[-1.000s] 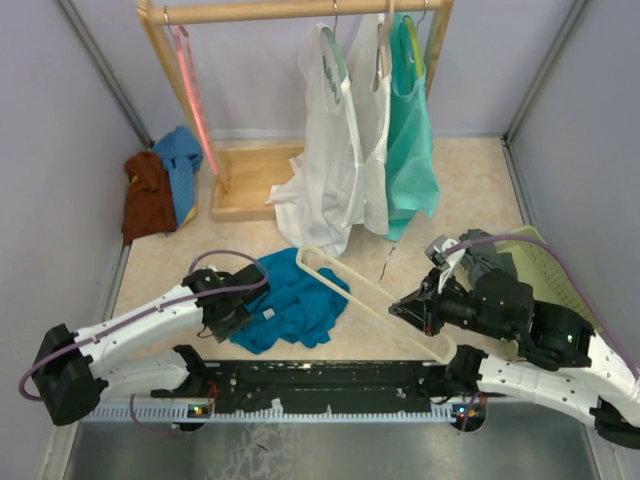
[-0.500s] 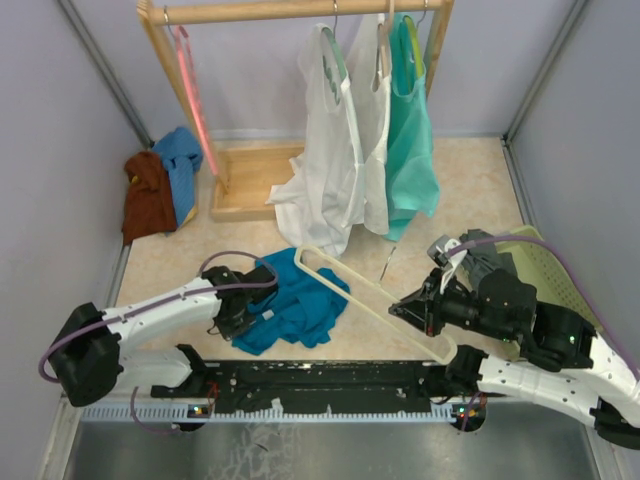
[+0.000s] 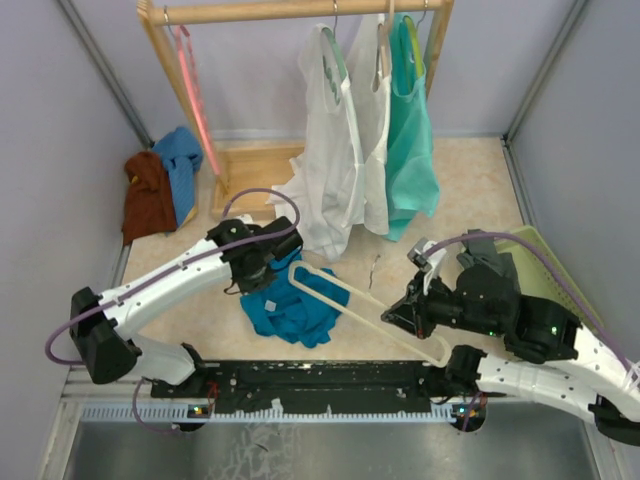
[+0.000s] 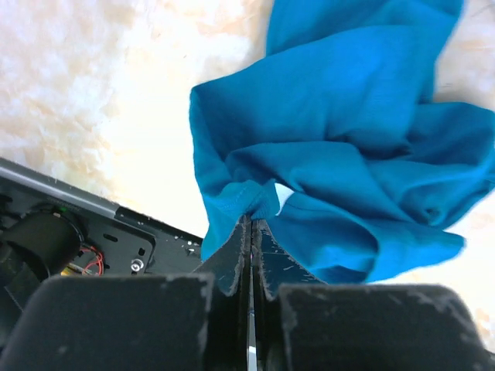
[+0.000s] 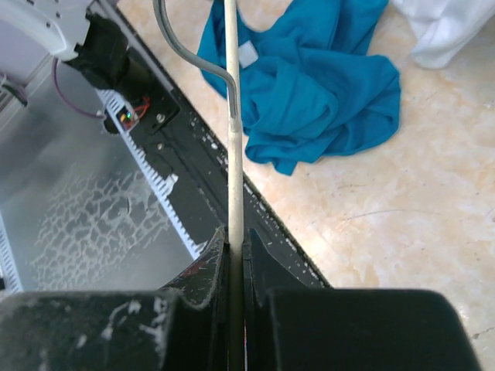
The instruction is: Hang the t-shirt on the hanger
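lifting the shirt is the step in hand. from above, the left gripper (image 3: 258, 272) sits at the far edge of the shirt (image 3: 292, 312), which is bunched on the table (image 3: 470, 190) near its front edge, with one end of the hanger (image 3: 350, 291) over its far part. the right gripper (image 3: 398, 312) holds the hanger near its other end, so the frame slants across the table towards the shirt. whether any of the shirt is off the table i cannot tell from here

from the left wrist, the jaws are pressed together on a fold of the shirt right beside the white label (image 4: 284, 198), so the pinch looks to be at or near the collar. the rest of the cloth is crumpled beyond the fingers and no neck opening shows

from the right wrist, the jaws clamp the hanger's thin bar. the hook (image 5: 179, 51) curves off to the left, and the shirt lies beyond it, label up

as i judge it, both things are in hand and nothing is threaded yet. the next move calls for lifting the collar higher so the neck hole opens, then steering the free hanger end into it. with a single pinch the collar may hang shut, so the tip has to find the gap under the held edge
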Available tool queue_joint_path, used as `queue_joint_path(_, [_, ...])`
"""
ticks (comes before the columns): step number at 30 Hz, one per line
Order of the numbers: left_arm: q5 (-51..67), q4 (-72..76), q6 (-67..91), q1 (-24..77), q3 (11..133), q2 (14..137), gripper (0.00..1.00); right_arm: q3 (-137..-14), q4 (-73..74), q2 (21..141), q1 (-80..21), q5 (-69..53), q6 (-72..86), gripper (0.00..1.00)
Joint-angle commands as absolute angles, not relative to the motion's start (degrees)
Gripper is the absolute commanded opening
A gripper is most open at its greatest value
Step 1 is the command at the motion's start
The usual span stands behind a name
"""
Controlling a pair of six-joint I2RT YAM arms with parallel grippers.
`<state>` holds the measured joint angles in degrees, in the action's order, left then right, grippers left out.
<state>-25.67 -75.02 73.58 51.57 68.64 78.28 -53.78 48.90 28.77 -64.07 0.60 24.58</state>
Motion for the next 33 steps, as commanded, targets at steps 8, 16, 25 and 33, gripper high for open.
queue_joint_path(8, [-30.06, -80.79, 59.94, 53.23, 82.75, 80.73, 0.00, -58.01, 46.93, 33.57, -64.56, -8.27, 24.77, 0.00])
queue_joint_path(16, [-27.91, -78.66, 51.71, 53.32, 88.83, 79.15, 0.00, -57.87, 40.92, 38.09, -64.52, -7.99, 26.63, 0.00])
queue_joint_path(25, [-26.87, -76.63, 45.95, 53.28, 91.15, 76.53, 0.00, -57.78, 36.86, 41.63, -64.52, -5.29, 26.98, 0.00])
queue_joint_path(33, [-26.33, -73.67, 42.23, 53.32, 90.18, 75.07, 0.00, -62.24, 40.74, 43.36, -64.60, -1.64, 23.91, 0.00])
